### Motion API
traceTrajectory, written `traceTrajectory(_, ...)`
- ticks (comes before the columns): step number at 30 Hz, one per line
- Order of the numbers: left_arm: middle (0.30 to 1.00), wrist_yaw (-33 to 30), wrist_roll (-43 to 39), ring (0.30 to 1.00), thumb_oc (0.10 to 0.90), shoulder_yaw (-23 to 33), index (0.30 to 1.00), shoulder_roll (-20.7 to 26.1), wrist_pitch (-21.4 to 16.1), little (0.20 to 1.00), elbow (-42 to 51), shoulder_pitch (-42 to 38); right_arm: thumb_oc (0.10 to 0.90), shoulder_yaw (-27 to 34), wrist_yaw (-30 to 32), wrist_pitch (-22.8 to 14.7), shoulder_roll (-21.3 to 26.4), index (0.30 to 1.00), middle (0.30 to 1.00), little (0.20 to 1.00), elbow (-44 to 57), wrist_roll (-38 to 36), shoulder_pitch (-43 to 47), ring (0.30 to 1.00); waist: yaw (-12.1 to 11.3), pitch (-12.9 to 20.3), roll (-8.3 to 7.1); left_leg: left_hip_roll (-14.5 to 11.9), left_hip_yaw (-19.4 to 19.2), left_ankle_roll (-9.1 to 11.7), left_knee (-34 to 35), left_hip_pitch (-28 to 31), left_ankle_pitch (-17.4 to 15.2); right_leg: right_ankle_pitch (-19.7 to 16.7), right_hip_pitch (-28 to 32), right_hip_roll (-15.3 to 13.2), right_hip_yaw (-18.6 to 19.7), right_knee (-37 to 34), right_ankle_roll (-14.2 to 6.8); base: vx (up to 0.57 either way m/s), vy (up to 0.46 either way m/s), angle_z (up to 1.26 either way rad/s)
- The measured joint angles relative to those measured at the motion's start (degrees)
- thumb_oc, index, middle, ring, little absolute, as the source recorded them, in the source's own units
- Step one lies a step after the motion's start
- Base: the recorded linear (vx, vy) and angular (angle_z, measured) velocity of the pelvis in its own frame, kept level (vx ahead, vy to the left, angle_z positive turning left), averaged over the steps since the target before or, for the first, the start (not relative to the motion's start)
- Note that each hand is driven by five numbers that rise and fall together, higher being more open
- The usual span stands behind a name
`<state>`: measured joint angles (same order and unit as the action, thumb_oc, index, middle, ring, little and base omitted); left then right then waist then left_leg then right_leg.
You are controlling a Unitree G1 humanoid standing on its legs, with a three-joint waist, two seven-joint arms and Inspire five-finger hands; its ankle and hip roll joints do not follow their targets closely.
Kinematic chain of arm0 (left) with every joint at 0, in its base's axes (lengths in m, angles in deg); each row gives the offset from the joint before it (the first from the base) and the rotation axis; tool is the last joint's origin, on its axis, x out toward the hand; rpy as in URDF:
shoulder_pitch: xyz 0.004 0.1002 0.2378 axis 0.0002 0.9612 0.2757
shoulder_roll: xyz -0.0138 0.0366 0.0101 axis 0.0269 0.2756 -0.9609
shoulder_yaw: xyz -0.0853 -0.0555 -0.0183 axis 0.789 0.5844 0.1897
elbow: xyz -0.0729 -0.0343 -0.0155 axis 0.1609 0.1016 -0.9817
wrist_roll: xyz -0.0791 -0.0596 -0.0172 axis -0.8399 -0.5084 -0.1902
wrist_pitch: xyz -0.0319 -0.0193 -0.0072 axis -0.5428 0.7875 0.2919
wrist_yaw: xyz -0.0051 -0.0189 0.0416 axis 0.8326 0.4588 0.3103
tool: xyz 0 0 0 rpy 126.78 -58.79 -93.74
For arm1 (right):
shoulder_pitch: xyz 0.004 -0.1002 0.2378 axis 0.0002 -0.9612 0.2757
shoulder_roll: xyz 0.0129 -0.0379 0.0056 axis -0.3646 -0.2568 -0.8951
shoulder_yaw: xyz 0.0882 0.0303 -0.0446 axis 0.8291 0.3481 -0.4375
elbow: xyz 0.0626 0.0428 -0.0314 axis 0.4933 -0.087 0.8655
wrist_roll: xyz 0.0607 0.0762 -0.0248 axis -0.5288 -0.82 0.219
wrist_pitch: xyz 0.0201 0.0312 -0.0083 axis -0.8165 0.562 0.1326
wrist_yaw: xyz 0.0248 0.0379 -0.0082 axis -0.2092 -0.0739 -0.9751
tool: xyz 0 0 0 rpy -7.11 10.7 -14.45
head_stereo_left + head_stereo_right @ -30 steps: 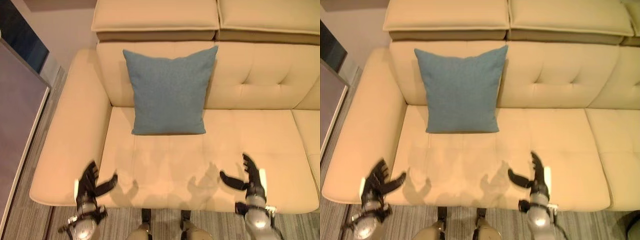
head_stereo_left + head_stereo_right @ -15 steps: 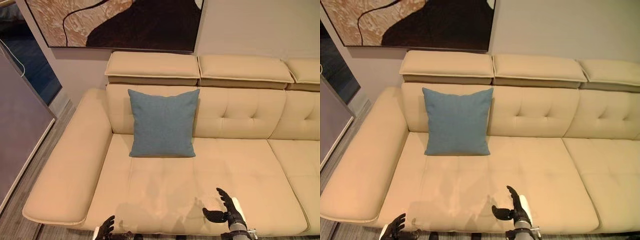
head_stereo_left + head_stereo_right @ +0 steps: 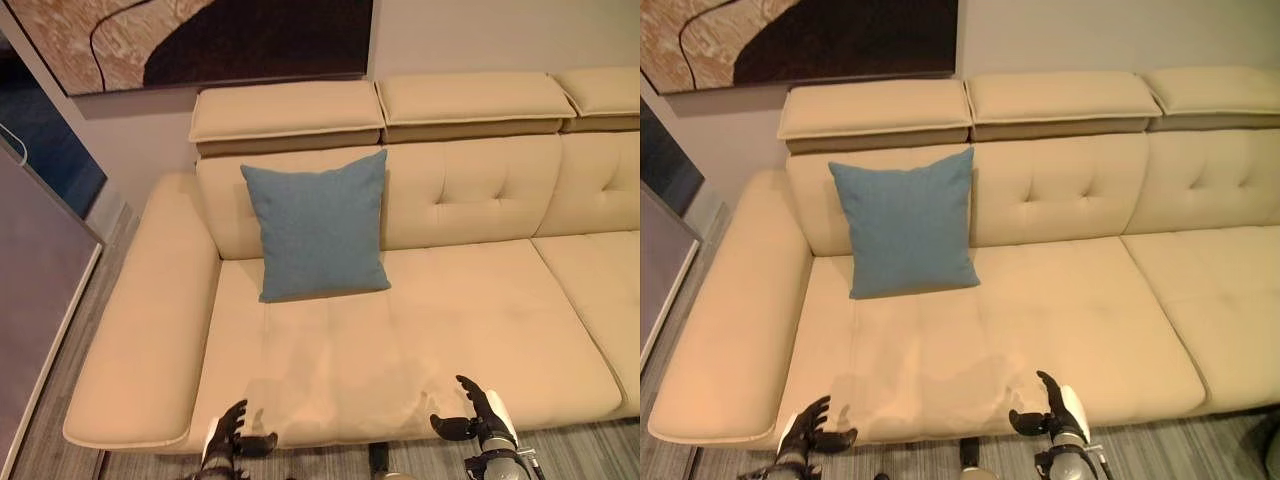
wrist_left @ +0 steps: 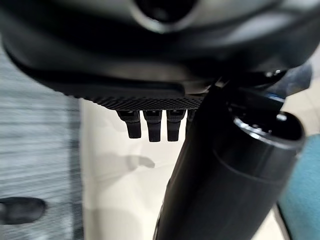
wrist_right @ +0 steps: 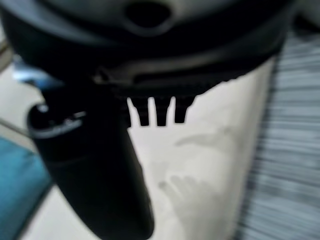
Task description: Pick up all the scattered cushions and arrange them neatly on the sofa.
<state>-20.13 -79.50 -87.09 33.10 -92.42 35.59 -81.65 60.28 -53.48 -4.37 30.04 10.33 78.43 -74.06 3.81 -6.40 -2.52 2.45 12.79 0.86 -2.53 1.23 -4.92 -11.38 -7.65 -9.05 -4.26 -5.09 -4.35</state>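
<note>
Blue cushion [image 3: 318,225] upright on the beige sofa [image 3: 480,300], leaning against the backrest at the seat's left end, near the armrest [image 3: 150,320]. Left hand [image 3: 228,440] and right hand [image 3: 478,418] low by the seat's front edge, well apart from the cushion, fingers released and straight, grasping nothing.

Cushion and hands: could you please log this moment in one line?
cushion: upright against sofa back | left hand: open, empty | right hand: open, empty
</note>
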Motion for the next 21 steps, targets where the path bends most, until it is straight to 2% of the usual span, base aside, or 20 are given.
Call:
traceTrajectory(2,0.900,-0.1,0.0,0.900,0.800,-1.1,0.900,0.0,0.0,0.900,-2.2,-1.3,0.800,0.5,0.4,0.0,-1.8,0.900,0.900,0.900,-1.5,0.0,0.3,0.900,0.5,0.1,-1.81,3.9,-2.3,-1.6,-2.8,-1.8,-0.5,-2.9,-2.4,-2.7,2.1,0.5,-1.7,-0.27,0.171,-0.70)
traceTrajectory(3,0.900,0.1,0.1,0.900,0.800,-1.6,0.900,-0.2,0.1,0.900,-3.6,-1.8,0.800,-0.3,-0.1,0.8,-2.0,0.900,0.900,0.900,-2.8,0.1,1.8,0.900,0.3,-0.3,-2.00,4.9,-4.6,-3.1,-2.7,-2.7,-0.4,-2.4,-4.0,-4.4,3.6,-0.1,-4.0,-0.29,0.111,-0.80)
traceTrajectory(4,0.900,0.0,0.5,0.900,0.800,-1.5,0.900,-0.3,0.1,0.900,-4.2,-1.8,0.800,-0.6,-0.1,1.0,-2.4,0.900,0.900,0.900,-3.5,0.2,1.2,0.900,0.3,-0.5,-1.80,5.6,-6.0,-3.7,-2.6,-2.9,0.5,1.8,-4.4,-5.0,2.7,-0.1,-5.2,-0.29,0.110,-0.82)
traceTrajectory(5,0.900,-0.1,0.6,0.900,0.800,-1.5,0.900,0.1,0.0,0.900,-4.3,-1.5,0.800,-0.9,-0.1,1.5,-2.8,0.900,0.900,0.900,-4.7,0.3,1.4,0.900,-0.3,-0.6,-1.95,6.0,-7.7,-4.0,-3.6,-3.5,0.5,4.3,-5.6,-5.3,2.8,0.6,-6.1,-0.34,0.078,-0.72)
traceTrajectory(6,0.900,-0.1,0.6,0.900,0.800,-1.5,0.900,0.6,0.1,0.900,-4.3,-1.4,0.800,-1.5,-0.2,1.9,-2.7,0.900,0.900,0.900,-5.4,0.4,2.0,0.900,-0.7,-1.1,-1.18,5.3,-9.3,-4.5,-4.2,-4.2,0.6,7.1,-6.7,-5.4,2.0,1.8,-6.7,-0.33,0.072,-0.81)
traceTrajectory(7,0.900,-0.1,0.6,0.900,0.800,-1.4,0.900,0.7,0.1,0.900,-4.4,-1.3,0.800,-1.5,-0.1,2.1,-2.4,0.900,0.900,0.900,-5.4,0.4,2.2,0.900,-1.2,-1.8,0.17,4.2,-10.0,-5.0,-3.2,-3.8,0.9,7.2,-7.8,-5.1,-0.7,3.4,-7.0,-0.38,0.086,-0.69)
traceTrajectory(8,0.900,-0.2,0.8,0.900,0.800,-1.5,0.900,1.1,0.1,0.900,-3.7,-0.8,0.800,-1.8,-0.1,2.0,-2.0,0.900,0.900,0.900,-5.8,0.6,2.2,0.900,-2.0,-2.6,1.48,2.4,-12.5,-6.1,-3.0,-4.2,1.7,8.9,-9.3,-4.7,-6.7,11.3,-6.4,-0.21,0.041,-0.60)
traceTrajectory(9,0.900,-0.2,1.0,0.900,0.800,-1.5,0.900,1.4,0.1,0.900,-3.4,-0.8,0.800,-2.3,-0.1,2.0,-1.8,0.900,0.900,0.900,-6.2,0.6,2.3,0.900,-3.1,-3.4,2.17,1.5,-13.3,-6.1,-2.2,-3.3,2.2,9.9,-10.0,-4.6,-9.7,17.6,-6.1,-0.12,0.024,-0.69)
traceTrajectory(10,0.900,-0.2,1.1,0.900,0.800,-1.2,0.900,2.2,0.1,0.900,-3.1,0.0,0.800,-2.4,-0.4,2.3,-1.9,0.900,0.900,0.900,-6.3,0.7,1.6,0.900,-4.1,-3.6,2.94,-0.2,-14.5,-6.1,-0.6,-1.8,3.0,13.6,-9.1,-3.1,-10.4,27.8,-5.9,-0.17,-0.011,-0.61)
traceTrajectory(11,0.900,-0.1,1.1,0.900,0.800,-1.0,0.900,3.0,0.2,0.900,-3.2,0.5,0.800,-2.4,-0.4,2.2,-1.9,0.900,0.900,0.900,-6.2,0.7,1.5,0.900,-4.5,-3.6,2.76,-0.3,-14.8,-6.1,-0.2,-1.6,3.1,15.7,-8.1,-2.7,-9.8,31.1,-5.5,-0.17,-0.046,-0.57)
traceTrajectory(12,0.900,-0.2,1.1,0.900,0.800,-0.9,0.900,3.5,0.2,0.900,-3.2,0.9,0.800,-2.3,-0.4,2.2,-1.9,0.900,0.900,0.900,-6.1,0.8,1.7,0.900,-4.7,-3.5,2.41,-0.2,-15.4,-5.8,0.8,-1.6,3.7,16.5,-6.4,-2.5,-9.5,31.1,-5.2,-0.24,-0.102,-0.37)
traceTrajectory(13,0.900,0.0,1.2,0.900,0.800,0.0,0.900,4.0,0.2,0.900,-3.3,1.7,0.800,-2.3,-0.5,2.0,-2.0,0.900,0.900,0.900,-6.6,0.9,2.3,0.900,-5.2,-3.2,1.53,-0.5,-17.4,-5.9,1.2,-2.2,4.5,18.7,-4.6,-2.5,-10.2,32.8,-5.0,-0.18,-0.102,-0.58)
traceTrajectory(14,0.900,0.1,1.2,0.900,0.800,0.4,0.900,4.2,0.2,0.900,-3.7,1.9,0.800,-2.3,-0.5,1.9,-2.0,0.900,0.900,0.900,-6.6,1.0,2.9,0.900,-6.3,-3.1,1.33,-1.2,-19.2,-5.6,2.0,-2.2,5.1,19.9,-3.3,-2.5,-11.5,34.1,-4.3,-0.15,-0.130,-1.19)
traceTrajectory(15,0.900,0.1,1.2,0.900,0.800,0.5,0.900,3.8,0.3,0.900,-4.0,2.1,0.800,-2.4,-0.6,1.7,-2.1,0.900,0.900,0.900,-6.2,1.5,3.6,0.900,-9.0,-3.0,1.23,-2.8,-22.8,-5.4,2.1,-2.6,5.2,22.1,1.4,-2.6,-15.1,30.7,-5.7,-0.10,-0.115,-1.38)
traceTrajectory(16,0.900,0.1,1.2,0.900,0.800,0.9,0.900,4.3,0.4,0.900,-3.9,2.7,0.800,-2.4,-0.6,1.3,-2.4,0.900,0.900,0.900,-6.2,1.8,3.8,0.900,-9.9,-2.6,0.61,-2.6,-22.7,-4.8,2.2,-3.0,5.3,21.6,4.4,-2.6,-15.8,25.1,-6.1,-0.07,-0.150,-1.25)
traceTrajectory(17,0.900,0.2,1.2,0.900,0.800,0.7,0.900,4.7,0.4,0.900,-3.9,3.1,0.800,-2.5,-0.6,1.1,-2.7,0.900,0.900,0.900,-6.0,1.9,4.1,0.900,-9.8,-2.0,-0.71,-2.0,-23.3,-3.8,2.6,-3.4,5.9,20.9,7.8,-2.0,-14.6,17.7,-5.7,-0.05,-0.153,-0.58)
traceTrajectory(18,0.900,0.2,1.2,0.900,0.800,0.7,0.900,4.1,0.7,0.900,-4.5,3.0,0.800,-2.6,-0.7,1.1,-2.4,0.900,0.900,0.900,-6.3,1.9,4.7,0.900,-9.3,-1.9,-0.79,-2.2,-23.5,-2.7,3.0,-3.7,6.8,20.1,9.7,-0.7,-13.5,11.7,-2.8,-0.02,-0.115,-0.34)
traceTrajectory(19,0.900,0.2,1.2,0.900,0.800,0.6,0.900,3.3,0.9,0.900,-4.4,3.0,0.800,-2.6,-0.7,1.3,-2.1,0.900,0.900,0.900,-6.5,1.9,4.8,0.900,-9.2,-1.8,0.01,-3.1,-23.1,-2.3,3.0,-3.8,7.7,18.3,10.4,0.9,-12.8,9.6,-2.4,-0.04,-0.162,-0.36)
traceTrajectory(21,0.900,0.3,1.2,0.900,0.800,0.2,0.900,2.6,0.8,0.900,-4.2,3.3,0.800,-2.9,-0.6,1.3,-1.9,0.900,0.900,0.900,-6.1,1.9,3.7,0.900,-9.2,-0.4,0.34,-4.3,-20.7,-1.2,2.8,-4.5,8.4,16.4,11.5,2.9,-11.9,5.8,-0.9,-0.04,-0.132,-0.23)
